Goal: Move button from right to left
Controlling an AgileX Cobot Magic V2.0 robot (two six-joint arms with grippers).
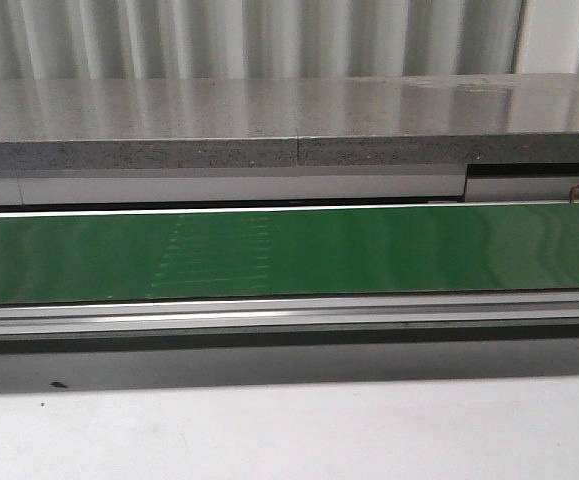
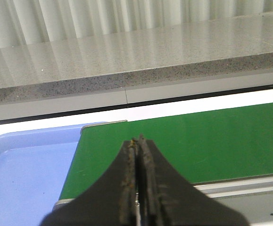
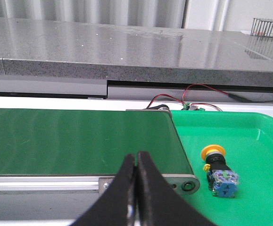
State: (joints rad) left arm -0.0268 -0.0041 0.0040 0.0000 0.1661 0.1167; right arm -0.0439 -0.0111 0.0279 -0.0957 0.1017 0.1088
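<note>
The button (image 3: pixel 219 170) lies on its side in the green tray (image 3: pixel 249 136), yellow head toward the back, blue-grey contact block toward the front. It shows only in the right wrist view. My right gripper (image 3: pixel 136 156) is shut and empty, above the near rail of the conveyor, to the left of the button and apart from it. My left gripper (image 2: pixel 138 140) is shut and empty, over the left end of the green belt (image 2: pixel 188 141), beside the blue tray (image 2: pixel 23 165). Neither gripper shows in the front view.
The green conveyor belt (image 1: pixel 289 255) runs across the front view, with an aluminium rail (image 1: pixel 289 315) along its near side. A grey stone counter (image 1: pixel 289 120) stands behind it. Red and black wires (image 3: pixel 193 94) lie behind the green tray. A white table surface (image 1: pixel 289 430) is in front.
</note>
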